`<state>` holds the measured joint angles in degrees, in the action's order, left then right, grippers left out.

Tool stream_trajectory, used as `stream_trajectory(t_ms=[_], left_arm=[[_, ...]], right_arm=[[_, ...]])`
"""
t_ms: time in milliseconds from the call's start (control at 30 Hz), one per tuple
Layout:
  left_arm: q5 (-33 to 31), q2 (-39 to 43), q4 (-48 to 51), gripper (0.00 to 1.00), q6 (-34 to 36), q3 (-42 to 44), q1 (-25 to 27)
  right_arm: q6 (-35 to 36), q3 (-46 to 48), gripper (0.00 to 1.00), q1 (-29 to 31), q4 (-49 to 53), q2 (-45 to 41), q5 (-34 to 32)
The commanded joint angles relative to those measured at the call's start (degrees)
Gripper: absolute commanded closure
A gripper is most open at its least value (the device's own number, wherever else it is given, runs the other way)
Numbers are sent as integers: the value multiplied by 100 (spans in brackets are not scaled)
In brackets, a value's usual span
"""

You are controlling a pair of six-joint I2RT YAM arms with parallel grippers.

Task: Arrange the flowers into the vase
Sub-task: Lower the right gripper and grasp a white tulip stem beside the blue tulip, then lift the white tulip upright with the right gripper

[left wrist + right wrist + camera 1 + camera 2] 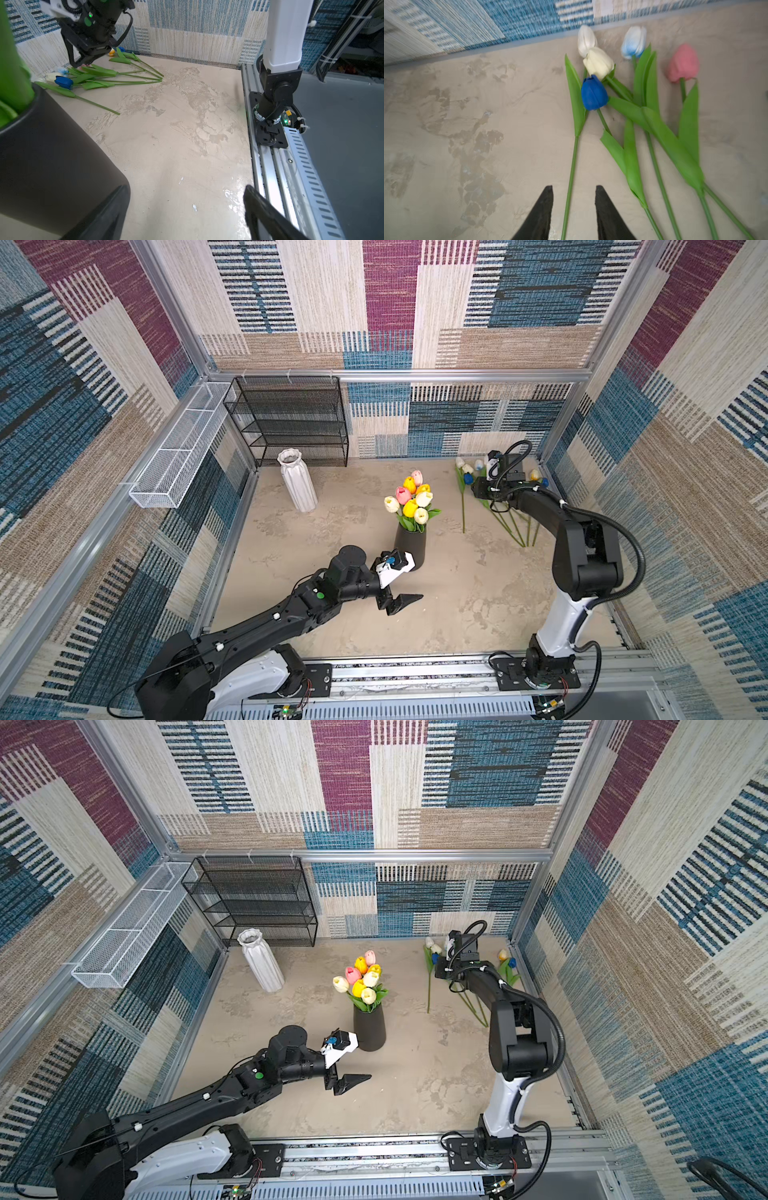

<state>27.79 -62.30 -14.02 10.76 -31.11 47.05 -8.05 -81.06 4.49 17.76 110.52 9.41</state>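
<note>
One tulip stem [573, 166] lies below the parted jaws of right gripper [574, 186], unclamped; we see right arm [540, 506] stretched low over bench [488, 124].

pink tulip [683, 62] blurred, black vase [52, 155] cut off by edge

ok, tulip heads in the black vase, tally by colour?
Pink heads: 2
Yellow heads: 3 (one leans orange)
Cream heads: 3
Total showing in the black vase: 8
</note>
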Motion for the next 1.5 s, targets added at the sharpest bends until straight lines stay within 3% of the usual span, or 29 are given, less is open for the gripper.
stream_trajectory(t_ms=[0,467,633,833,1033,1200,1367,1467], left_arm=[[24,-91,-339,10,14,43,-5],[-92,-213,-290,9,-5,44,-3],[-117,-143,-268,8,-40,77,-3],[-237,61,-320,8,-110,182,-2],[-608,584,-569,8,-171,519,-3],[-1736,1451,-1201,4,-379,1180,-119],[-1530,1774,-931,4,-1051,1181,-898],[-1207,1695,-1250,3,-1573,1268,-1426]], right_arm=[[2,-393,61,116,348,464,-216],[-51,-1677,61,466,1073,1827,-1296],[-69,-1969,70,617,1285,2156,-1722],[-157,-1887,95,699,1247,2212,-1705],[-195,-1107,100,701,452,1391,-943],[-254,-136,100,699,-386,253,-371],[-322,940,100,697,-1431,-1191,306],[-398,1651,100,705,-2202,-2122,747]])
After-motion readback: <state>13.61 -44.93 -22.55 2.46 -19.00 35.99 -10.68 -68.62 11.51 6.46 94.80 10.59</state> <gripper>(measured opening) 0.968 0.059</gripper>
